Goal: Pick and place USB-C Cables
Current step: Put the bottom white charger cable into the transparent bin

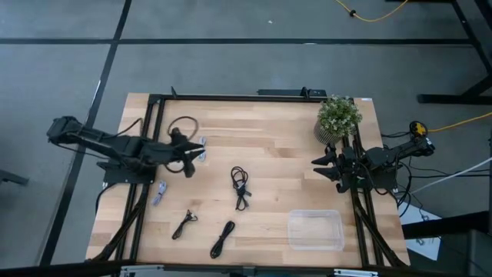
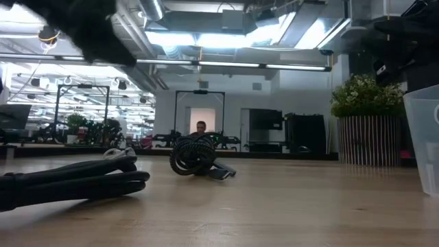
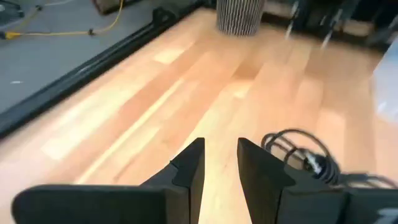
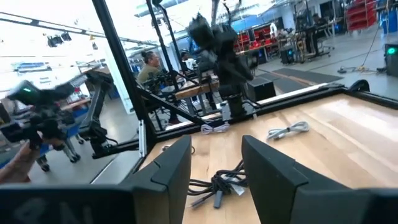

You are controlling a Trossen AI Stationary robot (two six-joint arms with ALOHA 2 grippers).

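Observation:
Three black USB-C cable bundles lie on the wooden table: one at mid-table [image 1: 241, 186] [image 2: 195, 155] [image 4: 217, 184] [image 3: 300, 153], two near the near edge [image 1: 184, 224] [image 1: 223, 238]. A pale cable [image 1: 159, 193] [image 4: 214, 128] lies at the left side, and another [image 1: 201, 146] [image 4: 287, 130] lies by the left gripper. My left gripper [image 1: 189, 160] [image 3: 221, 169] hovers open over the table's left part, holding nothing. My right gripper [image 1: 323, 166] [image 4: 217, 168] is open at the right side, pointing toward the middle bundle.
A clear plastic container [image 1: 315, 229] [image 2: 425, 137] sits near the table's near right corner. A potted plant [image 1: 338, 119] [image 2: 367, 130] stands at the far right corner. Black frame rails [image 1: 146, 177] run along both sides. A person [image 4: 148, 65] is in the room beyond.

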